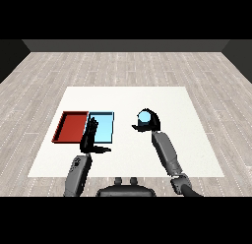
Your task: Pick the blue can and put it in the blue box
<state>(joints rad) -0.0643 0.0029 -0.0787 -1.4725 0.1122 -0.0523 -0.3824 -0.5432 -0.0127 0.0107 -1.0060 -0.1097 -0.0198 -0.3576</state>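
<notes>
Head view: right hand (150,122) curled round blue can (144,118), right of the blue tray (109,135); left hand (91,137) flat-fingered, holding nothing. Transport step; next, carry left over tray and release.

No readable text

We find no lettering, label, brand, number or sign on anything in view, from any direction.

Blue can (144,118): small, light blue top, enclosed by curled fingers (153,121) of the right hand (149,122), right of the trays. Blue tray (102,127): shallow, rectangular, flat on tabletop, touching the red tray's right side.
</notes>
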